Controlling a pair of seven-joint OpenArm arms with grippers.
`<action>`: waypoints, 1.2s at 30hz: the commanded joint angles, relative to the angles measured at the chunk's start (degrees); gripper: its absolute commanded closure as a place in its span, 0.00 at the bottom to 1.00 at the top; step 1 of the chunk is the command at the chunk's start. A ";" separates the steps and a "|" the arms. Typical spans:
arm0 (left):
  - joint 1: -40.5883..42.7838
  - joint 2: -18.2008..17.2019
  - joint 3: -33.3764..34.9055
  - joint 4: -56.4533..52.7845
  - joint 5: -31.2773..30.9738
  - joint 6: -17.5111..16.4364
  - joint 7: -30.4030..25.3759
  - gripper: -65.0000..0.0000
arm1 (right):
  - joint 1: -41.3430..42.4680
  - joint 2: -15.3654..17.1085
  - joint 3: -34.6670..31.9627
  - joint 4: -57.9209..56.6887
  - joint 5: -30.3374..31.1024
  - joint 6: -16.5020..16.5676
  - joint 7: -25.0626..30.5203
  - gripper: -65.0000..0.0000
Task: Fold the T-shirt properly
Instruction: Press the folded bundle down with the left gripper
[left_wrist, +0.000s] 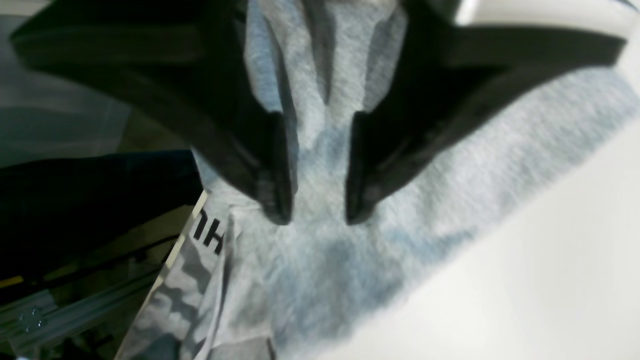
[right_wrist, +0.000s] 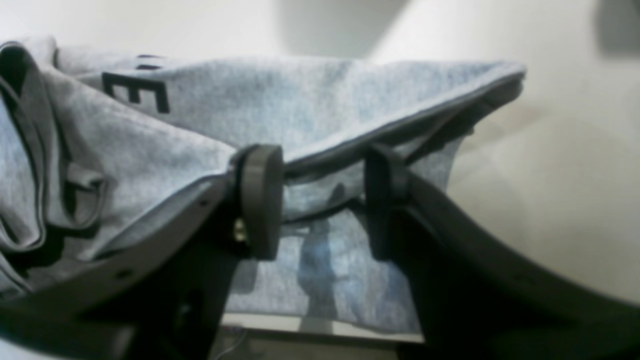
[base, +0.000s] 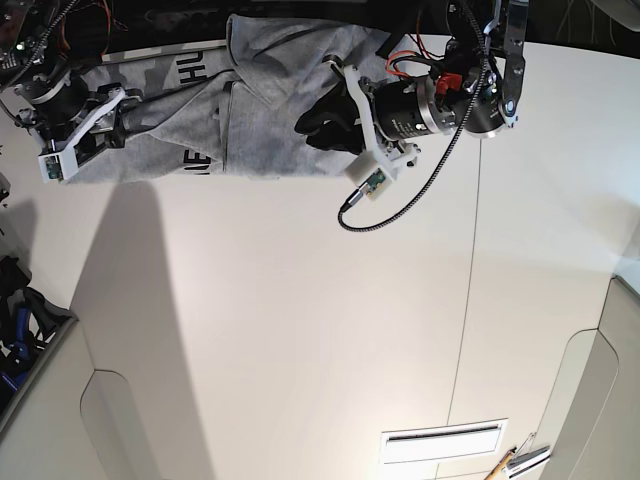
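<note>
Grey cloth of the T-shirt (base: 250, 120) is lying bunched along the far edge of the white table (base: 320, 330), spreading between the two arms, with part of it hanging over that edge. Black block letters are showing in two places at the upper left of the base view, and more letters are showing in both wrist views.

At the shirt's end on the base view's right, the left gripper (left_wrist: 312, 220) is hovering above the fabric. Its two dark fingers are standing a little apart with grey cloth lying beyond their tips.

At the opposite end, the right gripper (right_wrist: 320, 200) is hovering above the shirt. Its jaws are spread apart, and a folded edge of the cloth is lying below them, not touching the pads.

A black cable (base: 420, 180) is looping from the left arm over the table.
</note>
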 joint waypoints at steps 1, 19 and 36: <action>0.20 0.11 0.04 0.66 -1.20 -0.47 -1.09 0.78 | 0.11 0.59 0.37 0.81 0.68 -0.04 1.11 0.59; 0.63 0.11 12.63 -2.14 9.16 -0.47 -0.81 0.92 | 0.11 0.59 0.37 0.81 0.68 -0.04 1.11 0.59; -0.39 -2.56 16.04 1.44 -13.22 -0.47 11.54 0.92 | 0.15 0.76 0.39 0.81 0.39 -0.04 1.25 0.59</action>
